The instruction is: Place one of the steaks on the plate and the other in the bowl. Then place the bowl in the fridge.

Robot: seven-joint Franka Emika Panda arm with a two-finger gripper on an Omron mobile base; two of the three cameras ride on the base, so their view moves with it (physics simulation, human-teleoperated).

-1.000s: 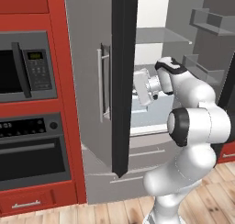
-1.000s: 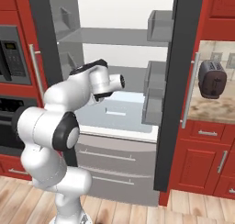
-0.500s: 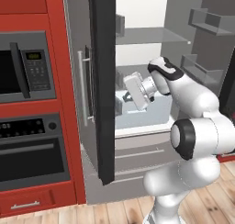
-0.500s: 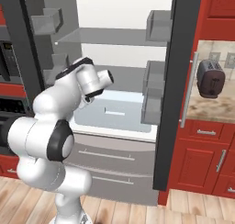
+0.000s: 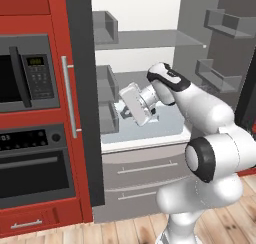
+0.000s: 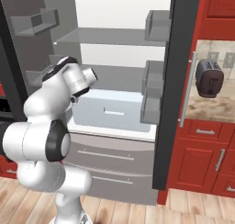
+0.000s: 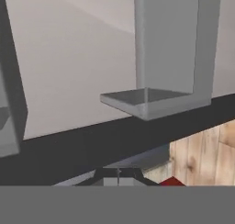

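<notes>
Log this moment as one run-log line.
stage: opening tall grey steel-look fridge | left door swung wide | gripper against door's inner side, jaws unclear | bowl, steaks: unseen

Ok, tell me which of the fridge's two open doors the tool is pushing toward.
The fridge's left-hand door, the one swung against the microwave and oven column. The tool points at its inner bins; the other door, by the toaster, is across the opening.
</notes>
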